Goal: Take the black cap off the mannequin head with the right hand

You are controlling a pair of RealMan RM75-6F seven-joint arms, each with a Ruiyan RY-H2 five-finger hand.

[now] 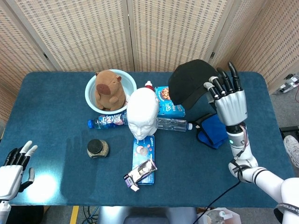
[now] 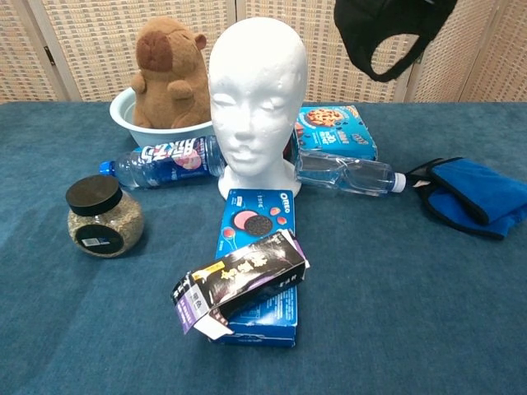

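Note:
The white mannequin head [image 1: 142, 112] [image 2: 254, 99] stands bare in the middle of the blue table. My right hand [image 1: 229, 100] holds the black cap [image 1: 189, 82] by its brim, raised in the air to the right of the head, over the table's back right. In the chest view the cap [image 2: 387, 33] hangs at the top right, above the boxes; the right hand itself is out of that frame. My left hand [image 1: 14, 169] is held above the table's front left corner, fingers apart and holding nothing.
A white bowl [image 1: 92, 85] with a capybara plush [image 1: 107, 88] is behind-left of the head. A blue-label bottle [image 1: 105, 121], a jar [image 1: 97, 148], cookie boxes [image 1: 145, 151] [image 1: 169, 100], a clear bottle [image 1: 173, 124] and a blue cloth [image 1: 214, 130] surround it.

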